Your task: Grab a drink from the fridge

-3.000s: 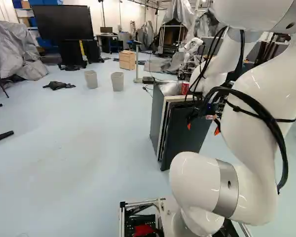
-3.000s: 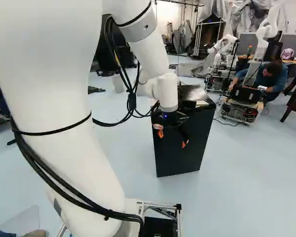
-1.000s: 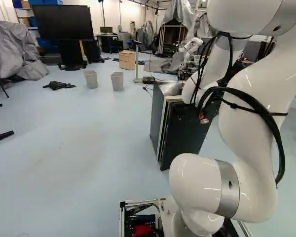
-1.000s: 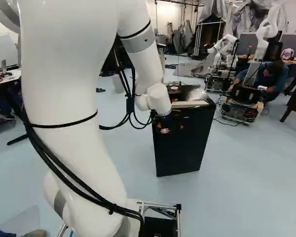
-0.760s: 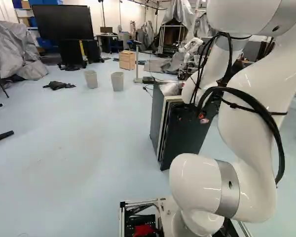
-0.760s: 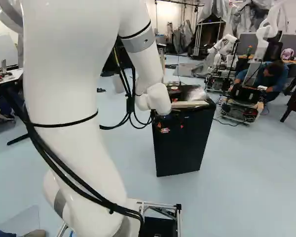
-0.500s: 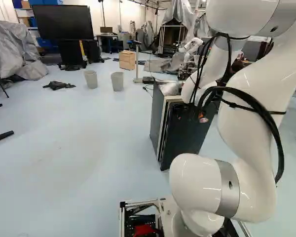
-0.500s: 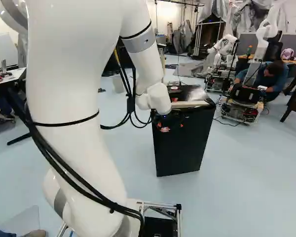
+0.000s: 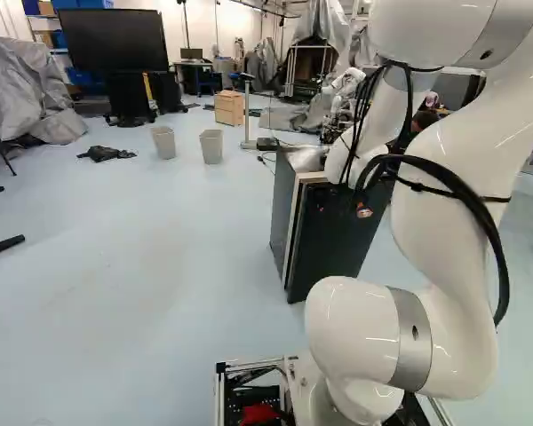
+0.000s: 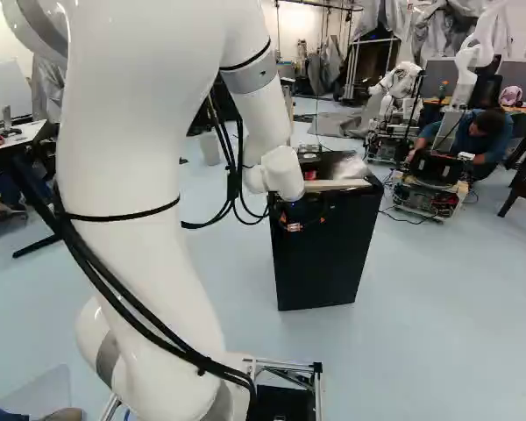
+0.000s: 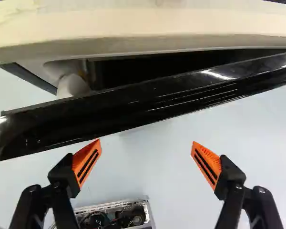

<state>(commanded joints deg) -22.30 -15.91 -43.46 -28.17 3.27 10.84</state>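
- A red can shows on top; other drinks probably inside the fridge (image 9: 282, 209). A can would be light, slick, dentable: grip mid-body.
- The door (image 11: 157, 100) stands ajar, glossy, likely stiff; hook it where the gap widens.
- Pincer (image 11: 147, 142) is open, empty, just outside it.
- Pale floor (image 9: 151, 293) underneath; 2 bins (image 9: 163, 142) beyond.

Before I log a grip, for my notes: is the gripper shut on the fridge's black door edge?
No, the gripper stands open, its two fingers wide apart, with the black door edge ahead of them.
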